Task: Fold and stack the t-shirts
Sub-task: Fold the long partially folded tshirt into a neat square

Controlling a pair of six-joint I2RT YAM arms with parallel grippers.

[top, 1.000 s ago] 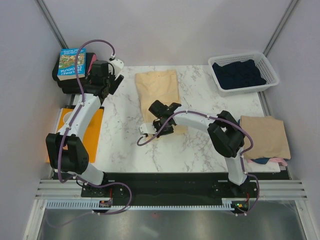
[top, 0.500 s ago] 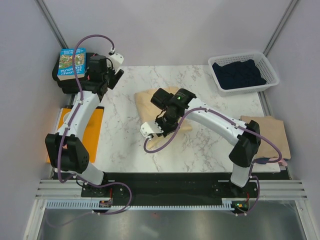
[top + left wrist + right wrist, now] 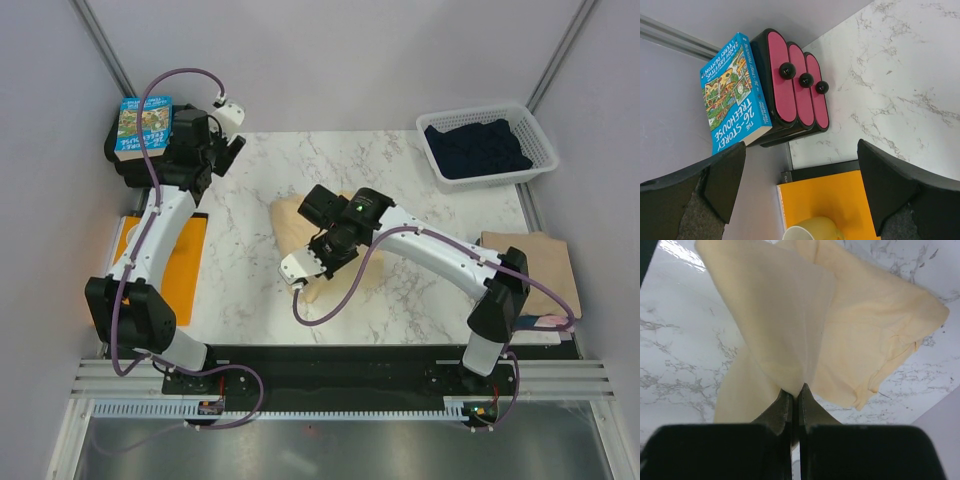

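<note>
Nearest the arm bases, at the right edge of the counter (image 3: 240, 280), a folded tan t-shirt (image 3: 525, 270) is laid flat over a pink t-shirt (image 3: 560, 322), of which only an edge is seen. This is judged to be the stack, kept aside so that the middle is left free for folding.

Toward the middle, the pale yellow t-shirt (image 3: 288, 215) is found, partly lifted and partly resting on the marble. A pinch of its cloth is gripped by the right claw (image 3: 793, 392), whose fingers are pressed together with only fabric between them. From that pinch the cloth is drawn up into a peak, while a sleeve and a hem are left trailing on the counter. The hold is judged to serve carrying one part over another for a fold.

Further back on the left, the left claw (image 3: 800, 150) is spread wide with nothing in it, raised above the counter's corner and apparently parked clear of the working arm. Beneath it an orange sheet (image 3: 835, 195), a yellow mug (image 3: 812, 231), a blue book (image 3: 732, 95) and a black rack (image 3: 795, 85) are seen.

At the far right, a navy t-shirt (image 3: 475, 150) is heaped in a white basket (image 3: 492, 181), not yet folded.
</note>
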